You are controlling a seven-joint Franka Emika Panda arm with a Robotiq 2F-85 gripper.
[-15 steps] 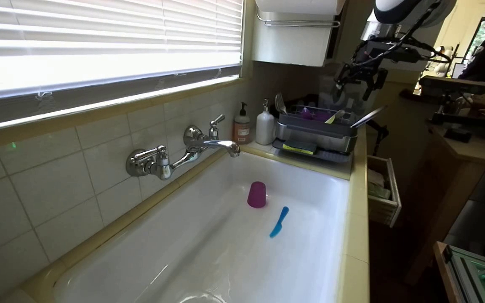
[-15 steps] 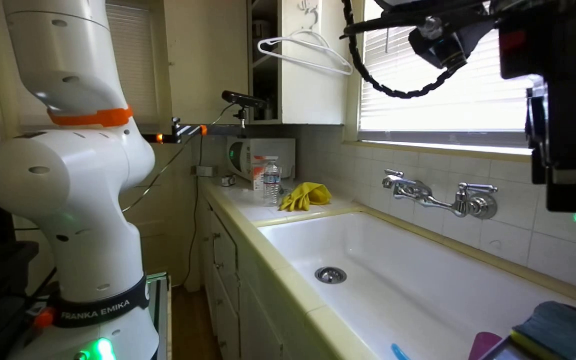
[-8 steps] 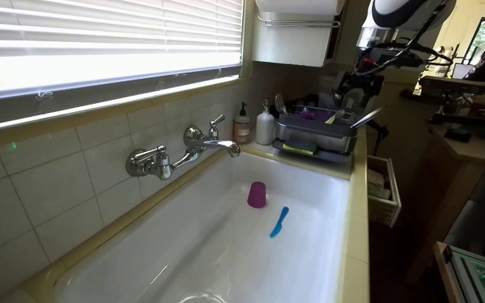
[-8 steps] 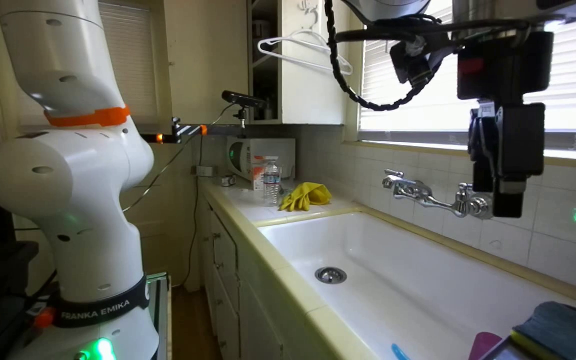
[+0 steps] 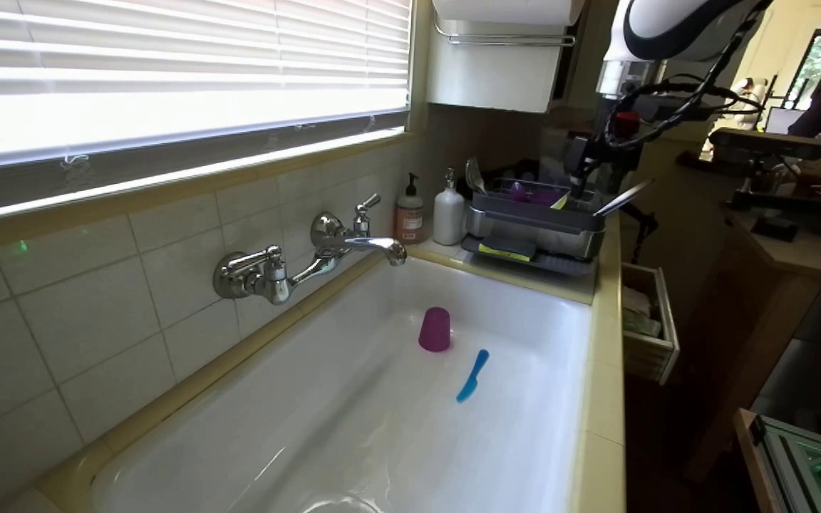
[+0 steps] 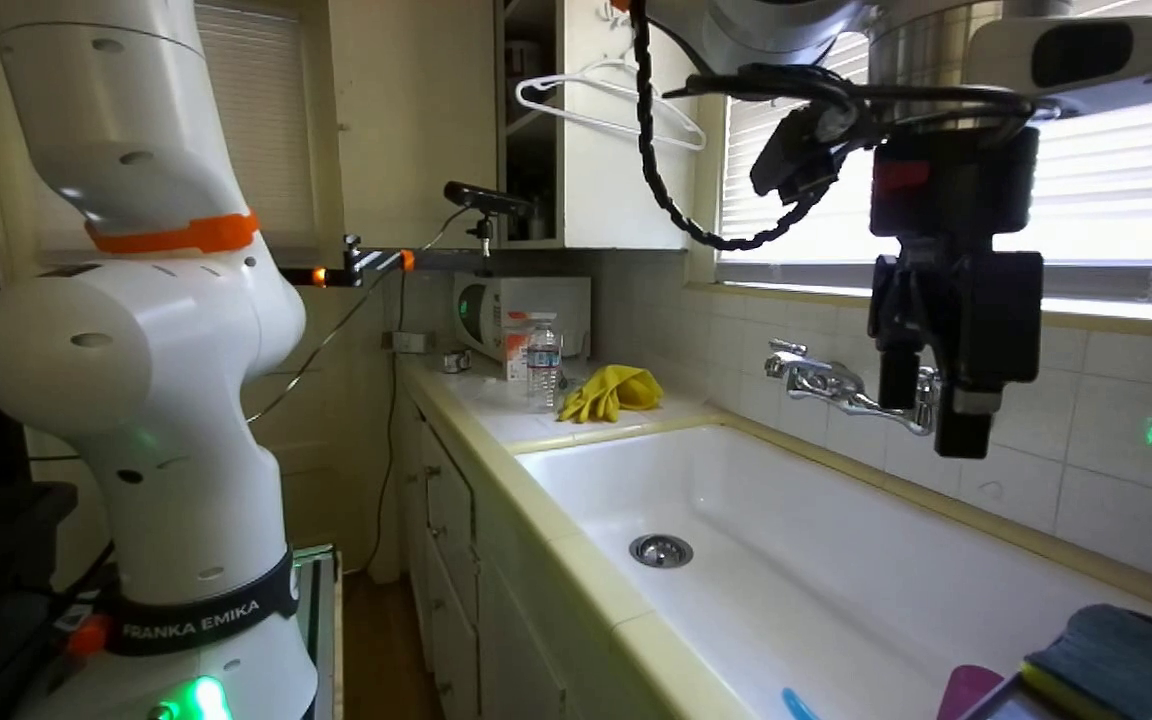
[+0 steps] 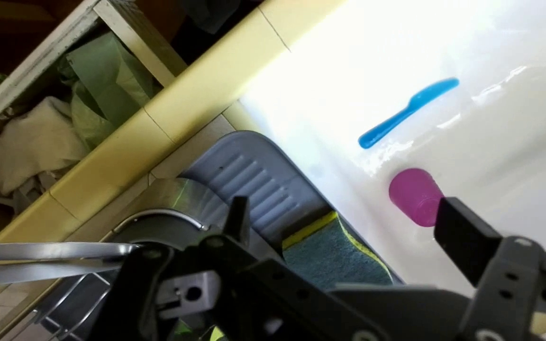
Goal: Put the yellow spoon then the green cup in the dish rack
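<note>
- The claw (image 7: 348, 222) points down, jaws wide apart, nothing held. That spread would suit a thing just let go or a pick to come; I can't tell which.
- The rack (image 5: 524, 214) is near and below the claw; whether it lies straight under the tips or just beside them is unclear.
- In the rack, close below the claw, a slim yellow-green piece (image 5: 560, 202) pokes up at a slant: probably the spoon or part of the green cup, but too little shows to say which.
- Neither spoon nor green cup shows in the visible part of the sink (image 5: 539, 335), so I judge both likely racked already.
- The ridged tray (image 7: 249, 180) below the claw reaches to the sink's edge, presumably so drips run back.
- The sponge (image 7: 332, 258) lies on that tray, between the fingers in the wrist view but seemingly well below them.
- Past the claw on its sink side are the pink cup (image 7: 415, 194), seemingly mouth down, and the blue knife (image 7: 408, 112), flat; neither is called for.
- On the claw's other side, silver handles (image 7: 50, 251) lean out of the rack, the likeliest snag for a low sideways sweep.
</note>
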